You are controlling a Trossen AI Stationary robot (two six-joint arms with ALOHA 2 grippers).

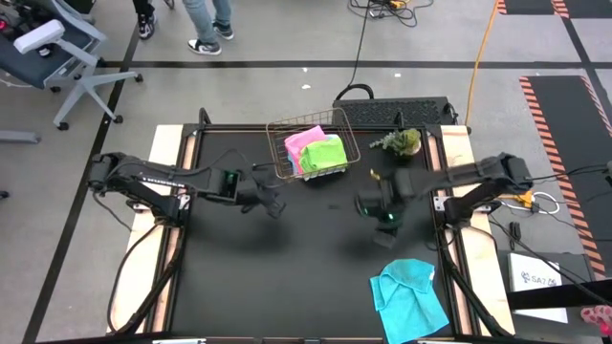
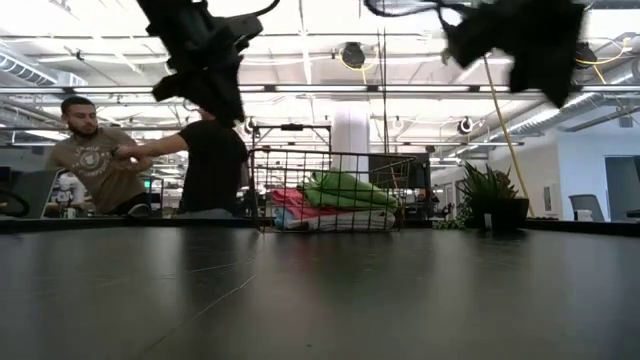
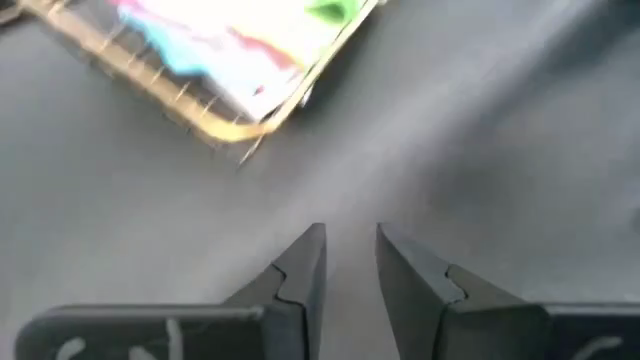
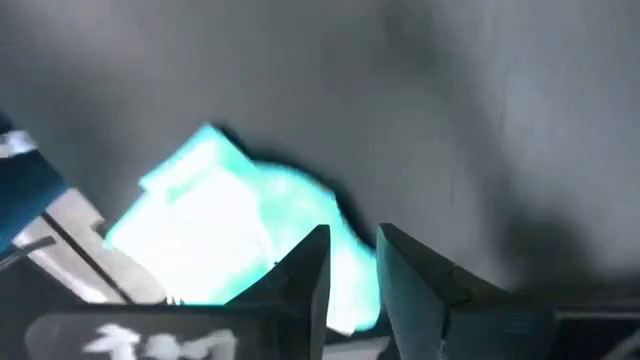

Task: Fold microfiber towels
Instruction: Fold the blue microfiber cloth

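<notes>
A crumpled cyan towel (image 1: 411, 296) lies flat on the black table near its front right; it also shows in the right wrist view (image 4: 225, 245). Pink (image 1: 304, 139) and lime green (image 1: 325, 153) towels lie folded in the copper wire basket (image 1: 279, 153) at the far middle. My left gripper (image 1: 274, 204) hangs open above the bare table, in front of and left of the basket, with nothing between its fingers (image 3: 350, 240). My right gripper (image 1: 384, 216) hangs above the table, farther back than the cyan towel, narrowly open and holding nothing (image 4: 352, 245).
A small green plant (image 1: 400, 141) stands right of the basket at the far edge. Wooden strips (image 1: 163, 143) border the black table on both sides. People stand in the room beyond the table (image 2: 150, 160). Bare table lies between the two grippers.
</notes>
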